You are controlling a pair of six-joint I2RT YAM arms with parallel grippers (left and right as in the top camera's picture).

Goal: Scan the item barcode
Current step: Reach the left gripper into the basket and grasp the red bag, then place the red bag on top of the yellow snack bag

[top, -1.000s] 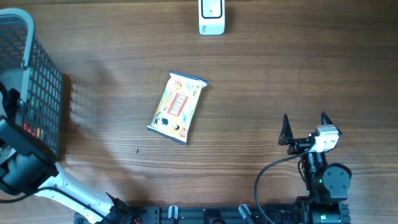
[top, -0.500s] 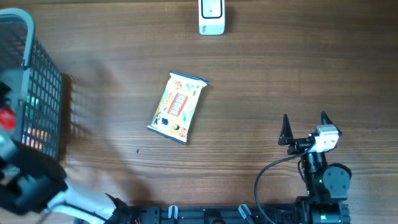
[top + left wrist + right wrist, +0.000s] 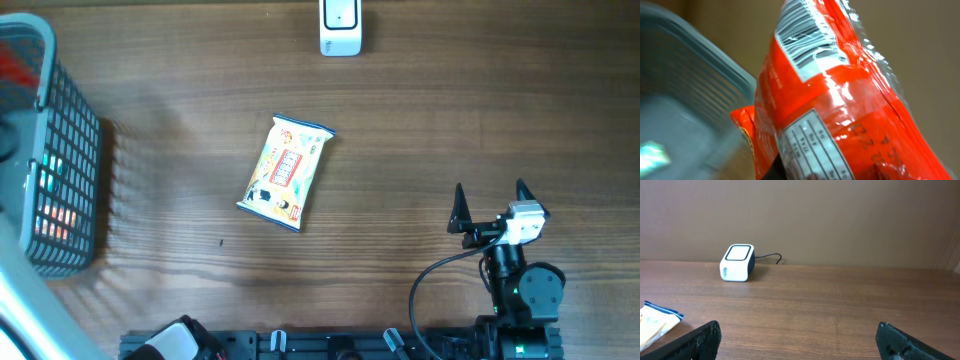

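A red foil packet (image 3: 840,110) fills the left wrist view, its white barcode label (image 3: 807,42) facing the camera near the top. My left gripper (image 3: 777,172) is shut on the packet's lower end, and only a dark sliver of a finger shows. In the overhead view the packet is a red blur (image 3: 20,65) over the grey basket (image 3: 60,170). The white scanner (image 3: 340,27) stands at the table's far edge, also visible to the right wrist camera (image 3: 737,256). My right gripper (image 3: 490,205) rests open at the front right, holding nothing.
A yellow snack packet (image 3: 286,172) lies flat mid-table, and its corner shows in the right wrist view (image 3: 655,325). The basket rim (image 3: 685,75) is just behind the red packet. A cable runs from the scanner along the wall (image 3: 769,256).
My left arm has risen out of the basket with the red packet and swung largely out of the overhead view. The right arm has not moved.
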